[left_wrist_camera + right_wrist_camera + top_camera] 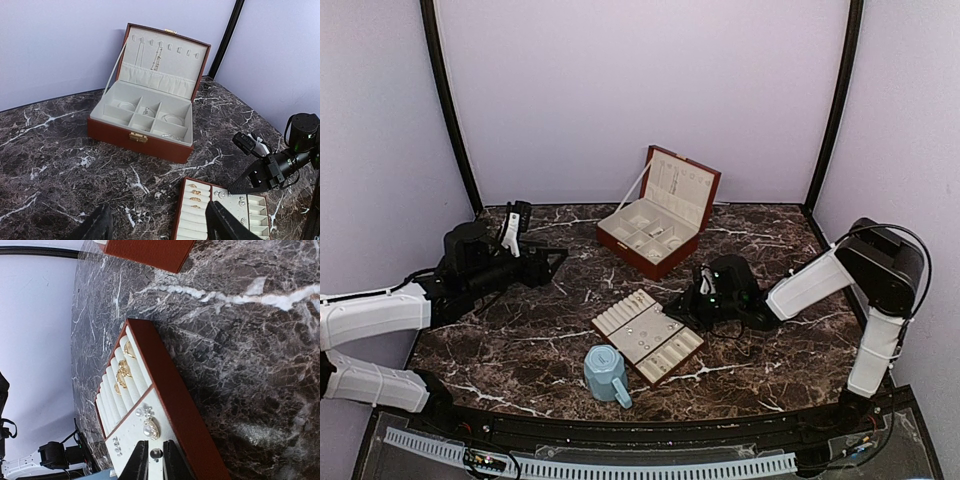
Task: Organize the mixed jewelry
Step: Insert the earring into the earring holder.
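Wrist views alone show right fingers straddling a silvery stud on the tray, left fingers spread.

left arm: 2 wht rounded shells w/ blk joints betw., well behind the fingers.
left wrist: was blk, blocky; sm wht bracket w/ dark marks on top, just behind the fingers.
left gripper: fingers were matte blk, tapered.
right arm: wht tube links; big round blk joint further back.
cable: thin, blk, looped over that joint.
right gripper: fingers were dark, slim, wedge-shaped.
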Controlling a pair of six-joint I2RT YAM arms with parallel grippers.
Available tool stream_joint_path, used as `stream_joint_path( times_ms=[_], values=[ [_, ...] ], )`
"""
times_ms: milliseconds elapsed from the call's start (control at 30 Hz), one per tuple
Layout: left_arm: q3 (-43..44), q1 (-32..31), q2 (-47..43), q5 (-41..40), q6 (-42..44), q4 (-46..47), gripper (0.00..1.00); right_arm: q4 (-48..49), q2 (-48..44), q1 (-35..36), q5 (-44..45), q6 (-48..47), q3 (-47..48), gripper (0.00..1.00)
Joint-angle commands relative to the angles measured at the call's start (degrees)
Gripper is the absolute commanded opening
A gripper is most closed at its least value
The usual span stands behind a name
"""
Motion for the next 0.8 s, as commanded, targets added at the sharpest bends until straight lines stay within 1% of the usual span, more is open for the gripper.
stream_joint_path(
  times_ms=[0,233,433,633,767],
  values=[
    [-0.7,0.3,-1.9,-0.5,-0.3,-0.8,0.66,-3.3,-2.3,0.6,2.5,-2.1,1.4,0.12],
    [-0.8,0.3,-2.3,-0.9,-0.3,-1.4,0.66,-8.2,-4.8,0.8,5.1,-4.7,2.1,0.16],
    [-0.7,0.3,-2.5,-1.1,-0.3,-1.4,0.67,-11.1,-5.8,0.9,6.0,-7.1,3.1,0.17],
    [-0.6,0.3,-2.6,-1.3,-0.7,-1.5,0.67,-17.4,-4.1,2.5,6.3,-13.6,8.4,0.1],
    [-0.6,0.3,-2.6,-1.3,-1.1,-1.6,0.67,-20.5,-2.9,3.3,7.2,-16.3,11.2,0.07]
  ],
)
